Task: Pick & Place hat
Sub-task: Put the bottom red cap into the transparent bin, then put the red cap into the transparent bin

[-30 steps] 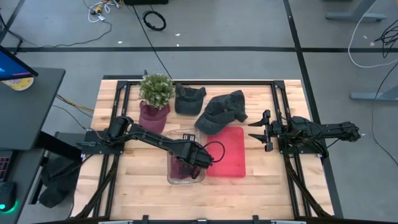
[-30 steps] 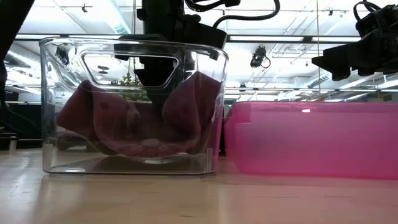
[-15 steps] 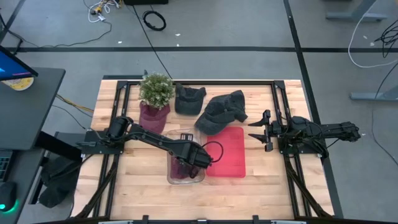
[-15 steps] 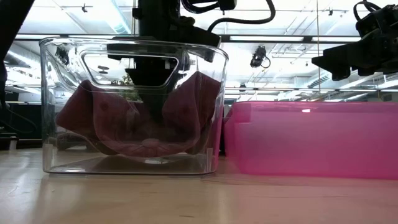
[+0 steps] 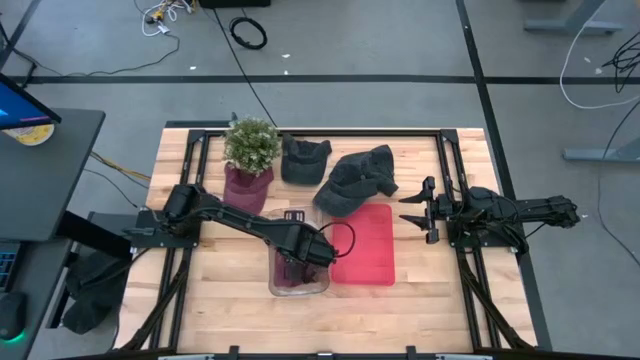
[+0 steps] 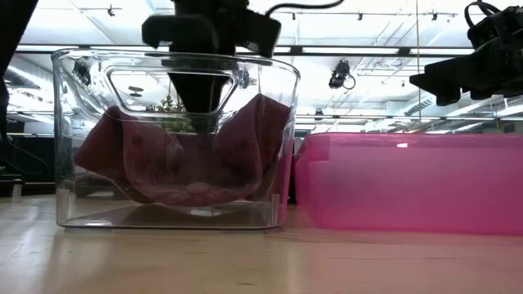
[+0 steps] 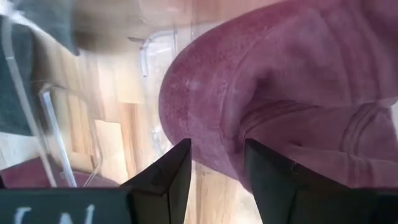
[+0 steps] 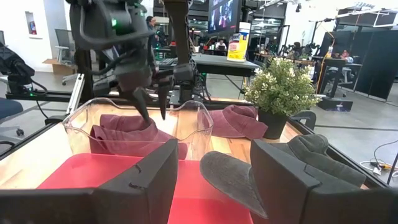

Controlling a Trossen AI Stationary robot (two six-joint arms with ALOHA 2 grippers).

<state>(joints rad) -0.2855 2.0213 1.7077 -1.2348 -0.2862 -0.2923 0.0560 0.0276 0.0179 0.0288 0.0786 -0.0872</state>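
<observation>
A maroon hat [image 6: 188,167] lies crumpled in the bottom of a clear plastic bin [image 6: 278,73], also seen from above as the maroon hat [image 5: 298,272]. My left gripper [image 7: 217,167] hovers open just above it, fingers pointing down inside the bin's mouth; the low view shows the left gripper's fingers below the rim, clear of the cloth. My right gripper [image 5: 418,210] waits open near the table's right side, above the table, facing the bin.
A pink tray [image 5: 365,245] lies right of the bin. Two dark grey hats [image 5: 305,158] [image 5: 355,178] rest toward the far edge. A potted plant [image 5: 250,145] stands far left with another maroon hat [image 5: 247,188] beside it. Bare wood lies along the near edge.
My left gripper has risen a little inside the bin, its fingers still below the bin's rim. The maroon hat has stayed on the bin's floor.
</observation>
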